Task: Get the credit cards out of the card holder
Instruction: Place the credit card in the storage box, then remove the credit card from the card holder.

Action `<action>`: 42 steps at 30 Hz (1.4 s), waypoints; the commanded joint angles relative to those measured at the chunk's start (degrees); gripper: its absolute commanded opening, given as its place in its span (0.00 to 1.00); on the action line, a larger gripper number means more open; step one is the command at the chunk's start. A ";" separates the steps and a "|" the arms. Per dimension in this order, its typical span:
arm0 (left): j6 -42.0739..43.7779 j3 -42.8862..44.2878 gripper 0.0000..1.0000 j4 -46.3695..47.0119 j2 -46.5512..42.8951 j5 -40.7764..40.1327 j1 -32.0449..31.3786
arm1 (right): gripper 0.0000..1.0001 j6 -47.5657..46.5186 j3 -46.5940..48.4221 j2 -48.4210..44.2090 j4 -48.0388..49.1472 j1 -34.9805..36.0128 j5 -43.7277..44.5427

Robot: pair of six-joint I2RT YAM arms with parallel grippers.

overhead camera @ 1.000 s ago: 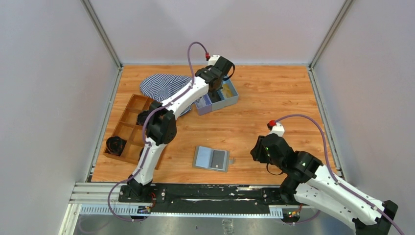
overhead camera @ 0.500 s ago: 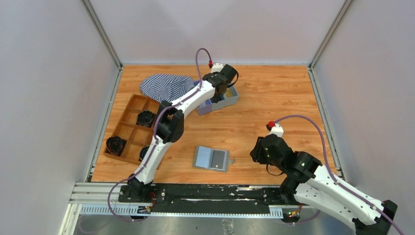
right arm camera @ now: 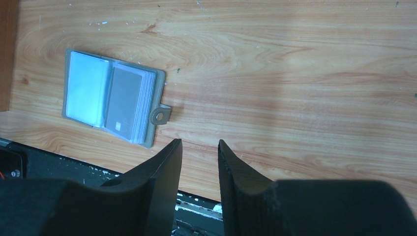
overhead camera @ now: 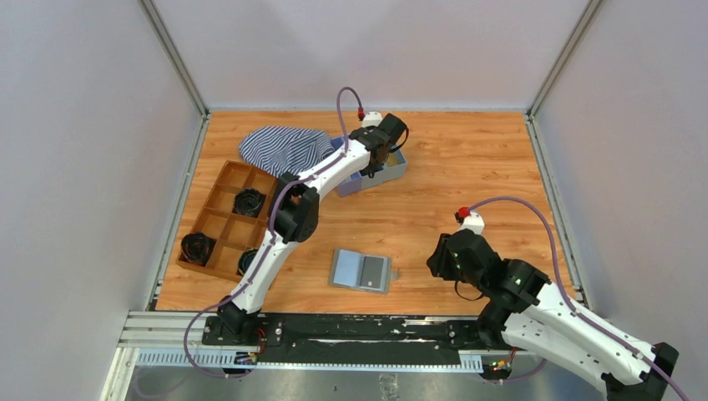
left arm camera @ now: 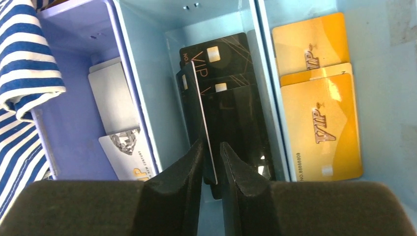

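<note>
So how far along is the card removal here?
Mostly done: the blue tray holds silver cards, black cards and gold cards in separate compartments. At hand: the left gripper is opening at a black card edge-on in the middle compartment. Left: the card holder lies open on the table with at least one grey card inside; the right gripper hangs open, empty.

A blue three-compartment tray [left arm camera: 142, 98] lies directly beneath the left gripper [left arm camera: 211, 146], with striped cloth [overhead camera: 280, 146] just to its left. A brown divided tray [overhead camera: 221, 213] holding black coils [overhead camera: 248, 201] sits well apart on the tabletop [overhead camera: 467, 159].
</note>
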 commanded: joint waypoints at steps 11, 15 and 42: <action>-1.08 5.76 0.31 0.71 -1.71 4.18 -0.61 | 0.37 -0.19 -0.54 -1.26 -1.81 -0.64 -0.29; -0.22 7.20 0.32 0.86 -4.56 5.43 -0.81 | 0.37 -0.06 -0.61 -1.67 -1.81 -0.66 -0.47; -2.10 2.65 0.40 0.76 0.56 6.83 1.42 | 0.37 0.95 -1.94 -3.39 -2.34 -0.66 -0.70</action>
